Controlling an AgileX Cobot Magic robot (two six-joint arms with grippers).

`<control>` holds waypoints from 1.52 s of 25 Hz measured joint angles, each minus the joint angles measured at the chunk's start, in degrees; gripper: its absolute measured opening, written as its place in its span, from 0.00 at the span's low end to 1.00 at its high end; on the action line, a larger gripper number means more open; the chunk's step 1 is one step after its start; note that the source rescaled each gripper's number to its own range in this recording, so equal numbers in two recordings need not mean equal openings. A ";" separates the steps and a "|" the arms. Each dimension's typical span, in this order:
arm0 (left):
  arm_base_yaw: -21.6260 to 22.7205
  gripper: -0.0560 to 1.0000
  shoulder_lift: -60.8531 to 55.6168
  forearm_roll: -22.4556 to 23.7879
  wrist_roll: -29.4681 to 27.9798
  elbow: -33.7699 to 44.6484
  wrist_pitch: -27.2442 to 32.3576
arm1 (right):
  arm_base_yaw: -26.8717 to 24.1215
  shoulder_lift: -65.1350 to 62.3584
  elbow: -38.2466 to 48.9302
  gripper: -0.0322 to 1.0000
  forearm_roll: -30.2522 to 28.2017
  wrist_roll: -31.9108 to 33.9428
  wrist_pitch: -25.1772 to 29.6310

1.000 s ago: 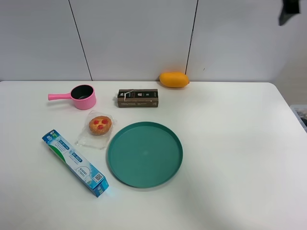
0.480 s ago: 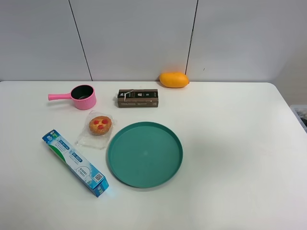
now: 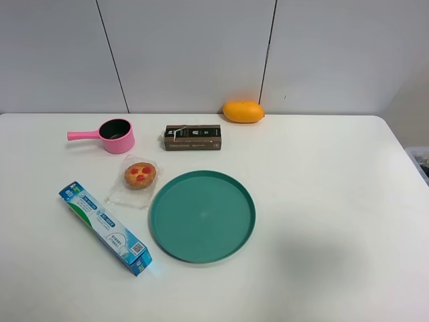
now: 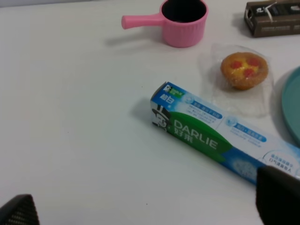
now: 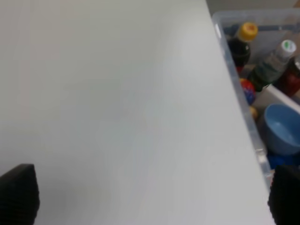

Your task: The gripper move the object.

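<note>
The object is a long blue, white and green carton [image 3: 105,228] lying flat and diagonal on the white table [image 3: 322,174], at the front left, just left of the green plate [image 3: 202,215]. Neither arm shows in the exterior high view. In the left wrist view the carton [image 4: 220,140] lies ahead of my left gripper [image 4: 149,204], apart from it. Only the two black fingertips [image 4: 18,211] show, spread wide with nothing between them. My right gripper [image 5: 152,194] is also open and empty, over bare table near the table's right edge.
A pink saucepan [image 3: 115,135], a dark brown box [image 3: 193,137], an orange mango [image 3: 242,111] and a wrapped pastry [image 3: 139,175] lie at the back and left. A clear bin [image 5: 234,61] with bottles and a blue bowl [image 5: 281,129] stands beyond the table's right edge.
A black part of the right arm at the top right of the exterior high view has left the frame. A faint shadow on the right of the table has moved toward the front.
</note>
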 joint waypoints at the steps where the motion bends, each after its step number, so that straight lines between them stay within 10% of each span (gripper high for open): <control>1: 0.00 1.00 0.00 0.00 0.00 0.00 0.00 | 0.00 -1.59 1.21 0.99 0.14 0.00 -0.13; 38: 0.00 1.00 0.00 0.00 0.00 0.00 0.00 | 2.30 -22.10 8.55 0.99 -0.34 0.85 2.46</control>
